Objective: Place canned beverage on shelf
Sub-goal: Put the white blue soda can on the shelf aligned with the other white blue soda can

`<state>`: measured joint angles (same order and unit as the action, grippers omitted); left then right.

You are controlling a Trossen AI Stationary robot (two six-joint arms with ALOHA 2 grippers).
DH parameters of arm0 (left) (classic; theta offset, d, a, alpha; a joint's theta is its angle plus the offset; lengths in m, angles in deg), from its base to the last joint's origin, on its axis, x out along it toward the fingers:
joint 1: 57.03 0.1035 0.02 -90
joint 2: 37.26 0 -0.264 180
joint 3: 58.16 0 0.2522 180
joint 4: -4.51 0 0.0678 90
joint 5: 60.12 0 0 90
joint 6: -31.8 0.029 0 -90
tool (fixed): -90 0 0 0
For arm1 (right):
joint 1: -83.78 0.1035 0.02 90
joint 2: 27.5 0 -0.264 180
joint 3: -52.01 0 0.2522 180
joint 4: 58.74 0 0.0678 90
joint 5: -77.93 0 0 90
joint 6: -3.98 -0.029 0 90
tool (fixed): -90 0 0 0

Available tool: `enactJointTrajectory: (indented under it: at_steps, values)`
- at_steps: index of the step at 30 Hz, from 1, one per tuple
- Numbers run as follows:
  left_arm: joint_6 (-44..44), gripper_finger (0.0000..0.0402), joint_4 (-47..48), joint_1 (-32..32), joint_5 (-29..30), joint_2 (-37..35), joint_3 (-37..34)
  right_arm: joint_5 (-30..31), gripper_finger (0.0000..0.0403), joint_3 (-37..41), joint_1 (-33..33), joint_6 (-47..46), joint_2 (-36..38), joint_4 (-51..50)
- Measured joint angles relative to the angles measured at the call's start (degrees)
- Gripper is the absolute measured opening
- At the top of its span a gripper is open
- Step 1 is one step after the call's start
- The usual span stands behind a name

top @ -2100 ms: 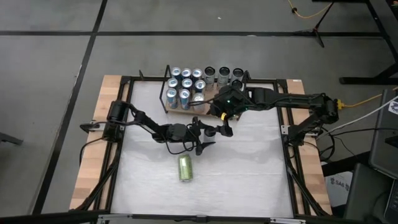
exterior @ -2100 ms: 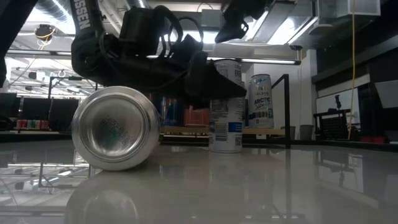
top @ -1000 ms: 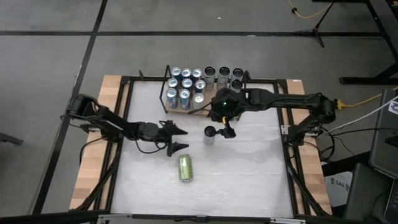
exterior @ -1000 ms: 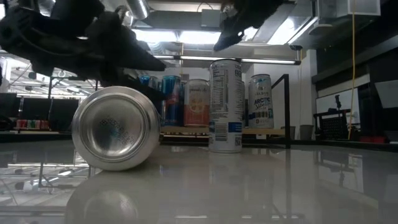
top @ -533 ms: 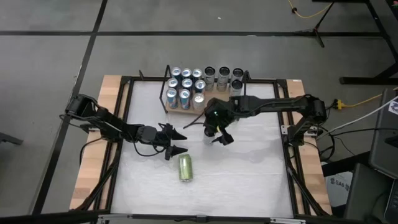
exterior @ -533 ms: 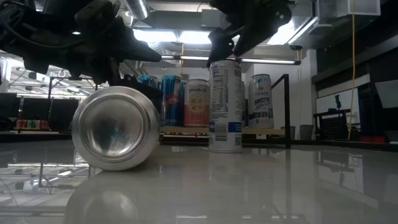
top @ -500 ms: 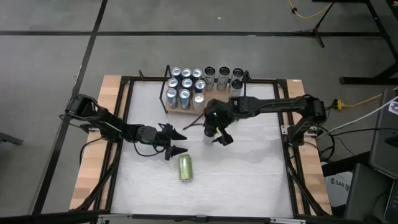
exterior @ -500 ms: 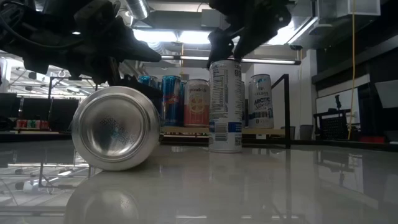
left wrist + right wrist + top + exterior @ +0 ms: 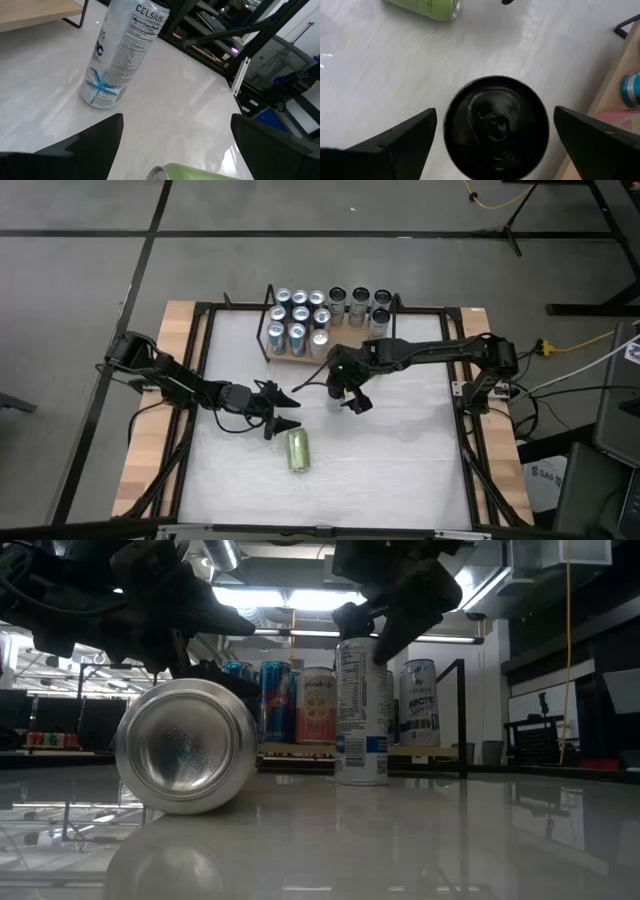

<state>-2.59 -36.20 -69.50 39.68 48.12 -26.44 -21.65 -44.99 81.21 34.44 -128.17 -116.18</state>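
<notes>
Upright can [image 9: 362,710]: standing on table [image 9: 400,450], just in front of shelf [image 9: 300,358].
Right gripper [image 9: 492,137]: spread, directly above upright can, jaws either side.
Left gripper [image 9: 283,411]: spread, holding nothing, near lying green can [image 9: 298,450].

- High view: camera mounted overhead, facing straight down; takes in the whole white table [image 9: 400,450], both arms and the surrounding grey floor; farthest of the four.
- Low view: camera at table-top level, facing level across the surface into the room behind; very near the lying green can [image 9: 185,745], whose end fills the left foreground; the upright white can [image 9: 362,710] stands farther back.
- Left wrist view: looks forward and down past two dark fingers [image 9: 95,137]; close to the table; shares the upright white can [image 9: 122,52] and the green can [image 9: 195,172] with the high and low views.
- Right wrist view: looks straight down on the top of the upright white can [image 9: 496,125] from close above; the green can [image 9: 427,7] shows at the frame edge.
</notes>
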Motion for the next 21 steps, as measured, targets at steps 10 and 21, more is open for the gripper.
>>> enactJointTrajectory:
  at_steps: [10, 21]
  values:
    - [0.00, 0.0364, 0.00, 0.00, 0.17, 0.00, 0.00, 0.45, 0.0390, 0.00, -0.02, -0.02, -0.15, 0.23]
    - [-0.05, 0.0364, 0.00, 0.00, 0.16, 0.02, 0.02, 0.58, 0.0390, 0.00, -0.02, -0.27, -3.19, 0.54]
